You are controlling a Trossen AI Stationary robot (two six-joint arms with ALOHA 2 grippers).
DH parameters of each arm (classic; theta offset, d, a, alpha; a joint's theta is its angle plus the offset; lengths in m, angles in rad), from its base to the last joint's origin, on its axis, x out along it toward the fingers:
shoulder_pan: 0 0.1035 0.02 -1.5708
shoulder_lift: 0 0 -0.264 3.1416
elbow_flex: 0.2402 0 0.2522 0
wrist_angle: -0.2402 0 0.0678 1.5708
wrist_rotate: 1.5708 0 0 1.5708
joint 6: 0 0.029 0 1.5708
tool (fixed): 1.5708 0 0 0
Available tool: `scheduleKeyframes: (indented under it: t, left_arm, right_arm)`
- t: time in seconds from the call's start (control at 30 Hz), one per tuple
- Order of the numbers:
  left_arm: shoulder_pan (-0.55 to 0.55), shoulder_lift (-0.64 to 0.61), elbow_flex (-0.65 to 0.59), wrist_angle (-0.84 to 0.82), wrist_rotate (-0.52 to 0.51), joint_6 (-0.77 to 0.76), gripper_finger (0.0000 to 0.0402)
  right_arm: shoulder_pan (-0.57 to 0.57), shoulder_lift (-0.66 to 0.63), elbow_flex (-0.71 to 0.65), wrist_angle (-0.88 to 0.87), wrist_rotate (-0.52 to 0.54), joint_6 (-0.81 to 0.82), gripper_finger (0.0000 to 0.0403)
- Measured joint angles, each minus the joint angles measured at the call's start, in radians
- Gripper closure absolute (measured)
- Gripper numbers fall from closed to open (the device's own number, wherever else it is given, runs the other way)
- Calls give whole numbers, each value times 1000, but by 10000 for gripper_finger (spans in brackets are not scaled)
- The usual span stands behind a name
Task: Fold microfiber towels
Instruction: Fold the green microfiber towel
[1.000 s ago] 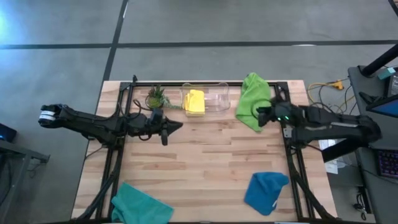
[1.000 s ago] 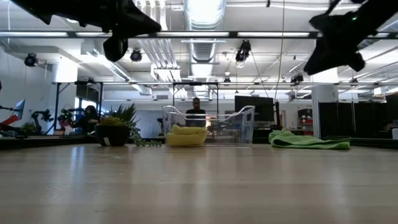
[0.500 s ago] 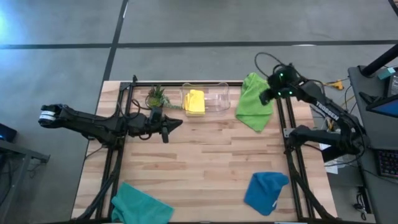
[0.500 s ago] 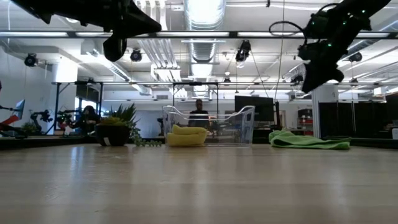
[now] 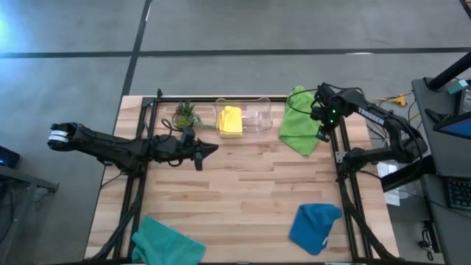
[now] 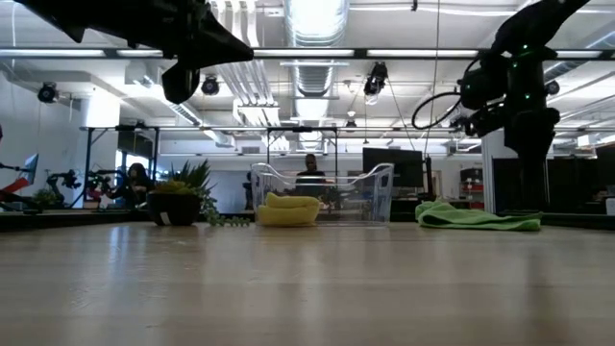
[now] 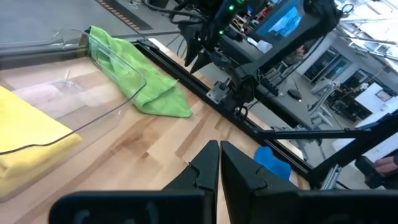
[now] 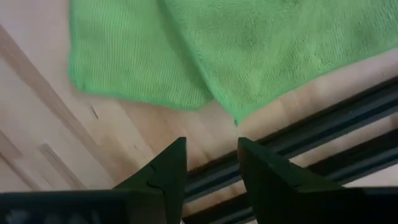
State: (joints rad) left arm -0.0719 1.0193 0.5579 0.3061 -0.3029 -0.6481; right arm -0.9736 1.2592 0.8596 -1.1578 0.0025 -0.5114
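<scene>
Right gripper (image 5: pixel 321 125) hangs above the lime green towel (image 5: pixel 300 120) at the table's far right corner, its two fingers parted with a clear gap between them and nothing held. In the right wrist view those fingers (image 8: pixel 166 169) point down at the towel's edge and the black frame rail beside it. Left gripper (image 5: pixel 204 152) hovers over the bare wood toward the middle left of the table (image 5: pixel 243 191), fingers pressed together and empty.

Going from the near edge to the far edge: a teal towel (image 5: pixel 163 241) lies crumpled at the near left corner. A blue towel (image 5: pixel 315 227) lies loosely bunched near the right front. Toward the far edge, a clear plastic bin (image 5: pixel 253 118) holds a yellow towel (image 5: pixel 231 120) that looks neatly folded. Just to the left of the bin stands a small potted plant (image 5: pixel 185 115). The lime green towel lies right of the bin, spread out and rumpled, with one fold running across it.

By the look of things, the work is early. One towel, the yellow, seems finished and put away. The green one appears to be the next towel to work on and is not yet squared up. The blue and teal ones appear untouched.

Count: four towels, one bin, one plant, two grippers.
</scene>
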Motion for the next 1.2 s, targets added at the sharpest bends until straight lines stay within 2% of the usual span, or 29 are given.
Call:
scheduleKeyframes:
  t: [0.2, 0.37, 0.77, 1.2]
  left_arm:
    - [0, -2, 0, 0, 4, 0, 402]
    - [0, -2, 0, 0, 8, 0, 402]
    - [0, -2, 0, 1, 13, -4, 402]
    - [0, -2, 0, 19, 25, -3, 402]
  right_arm:
    - [22, 13, -2, 26, 36, -16, 260]
    - [71, 47, 18, 10, 159, -36, 269]
    - [86, 305, 52, -40, 157, 90, 260]
    - [85, 388, 47, 47, 166, 72, 282]
